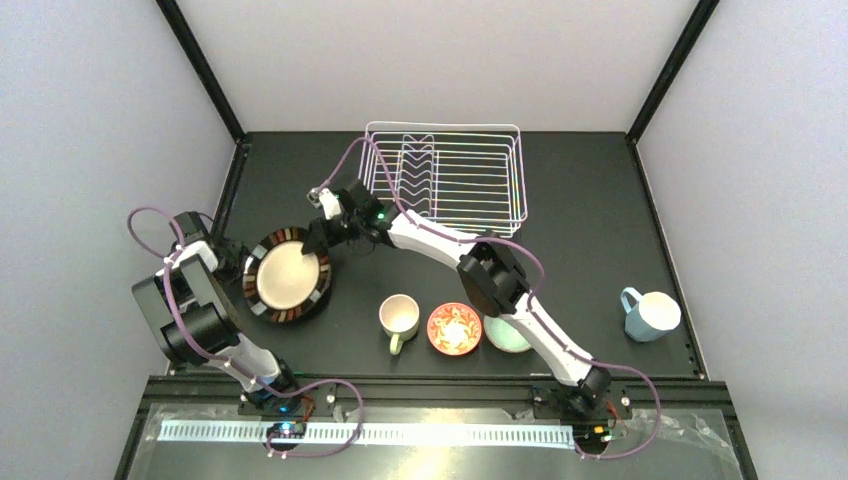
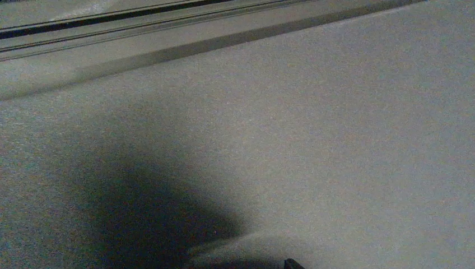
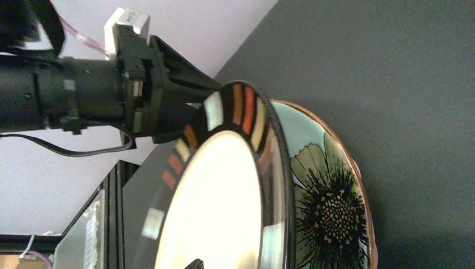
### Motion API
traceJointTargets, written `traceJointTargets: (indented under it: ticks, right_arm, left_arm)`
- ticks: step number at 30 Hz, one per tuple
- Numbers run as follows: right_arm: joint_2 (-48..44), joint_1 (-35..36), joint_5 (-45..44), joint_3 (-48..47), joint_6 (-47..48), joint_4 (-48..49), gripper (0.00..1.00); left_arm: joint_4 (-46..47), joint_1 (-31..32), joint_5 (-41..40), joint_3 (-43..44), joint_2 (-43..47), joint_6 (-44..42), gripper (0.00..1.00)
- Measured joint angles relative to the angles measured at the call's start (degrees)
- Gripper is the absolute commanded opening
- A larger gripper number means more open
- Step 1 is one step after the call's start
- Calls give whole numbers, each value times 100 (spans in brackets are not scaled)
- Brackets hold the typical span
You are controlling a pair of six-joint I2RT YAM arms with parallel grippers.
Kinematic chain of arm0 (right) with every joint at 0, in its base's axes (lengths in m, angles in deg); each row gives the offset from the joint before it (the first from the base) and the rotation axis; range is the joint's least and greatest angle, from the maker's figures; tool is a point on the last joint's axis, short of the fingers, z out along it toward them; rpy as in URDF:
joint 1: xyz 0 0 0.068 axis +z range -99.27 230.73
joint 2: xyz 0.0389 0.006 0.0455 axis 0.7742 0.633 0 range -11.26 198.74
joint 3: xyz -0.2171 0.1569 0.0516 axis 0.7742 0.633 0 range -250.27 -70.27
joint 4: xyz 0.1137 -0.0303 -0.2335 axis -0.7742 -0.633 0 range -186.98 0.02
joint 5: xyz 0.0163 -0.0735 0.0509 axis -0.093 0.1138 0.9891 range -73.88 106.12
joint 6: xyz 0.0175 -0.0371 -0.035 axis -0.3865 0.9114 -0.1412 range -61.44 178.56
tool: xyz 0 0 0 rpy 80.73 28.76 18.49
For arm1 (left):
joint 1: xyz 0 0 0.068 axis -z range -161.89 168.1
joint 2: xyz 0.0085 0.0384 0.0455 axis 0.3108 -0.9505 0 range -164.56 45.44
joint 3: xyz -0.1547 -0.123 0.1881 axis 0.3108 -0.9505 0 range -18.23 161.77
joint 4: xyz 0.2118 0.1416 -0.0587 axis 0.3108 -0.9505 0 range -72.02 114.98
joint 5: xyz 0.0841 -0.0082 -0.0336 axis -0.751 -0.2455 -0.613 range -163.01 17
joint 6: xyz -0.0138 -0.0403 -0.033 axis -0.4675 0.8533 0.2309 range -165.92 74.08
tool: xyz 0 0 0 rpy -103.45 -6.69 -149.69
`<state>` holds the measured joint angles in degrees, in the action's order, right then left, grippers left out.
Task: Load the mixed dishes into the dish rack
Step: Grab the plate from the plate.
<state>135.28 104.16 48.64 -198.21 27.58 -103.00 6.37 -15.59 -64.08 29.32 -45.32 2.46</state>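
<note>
The cream plate with the dark striped rim (image 1: pixel 288 275) is tipped up at the table's left. My right gripper (image 1: pixel 328 240) is shut on its right rim, one fingertip (image 3: pixel 194 263) over the cream face (image 3: pixel 218 196). Under it lies the teal flower plate (image 3: pixel 330 213), with a thin pink edge (image 3: pixel 371 225) below that. My left gripper (image 1: pixel 237 262) is at the plate's left rim (image 3: pixel 173 98); whether it touches I cannot tell. The left wrist view shows only grey surface, a frame rail and one fingertip (image 2: pixel 291 263). The white wire dish rack (image 1: pixel 447 175) holds nothing.
Along the front stand a cream mug (image 1: pixel 399 318), a red-orange bowl (image 1: pixel 454 328) and a mint bowl (image 1: pixel 507 335) half hidden by my right arm. A blue mug (image 1: pixel 650 314) sits near the right edge. The left wall is close behind the left arm.
</note>
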Motion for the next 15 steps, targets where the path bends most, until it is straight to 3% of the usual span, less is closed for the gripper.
traceJointTargets:
  ticks: [11,15]
  right_arm:
    - [372,116,0,-225,-92,-122,70]
    - [422,160,7,-428,-109,-129,64]
  left_arm:
    - [2,2,179,0,-57,-61,92]
    - [9,2,214,0,-105,-76,92]
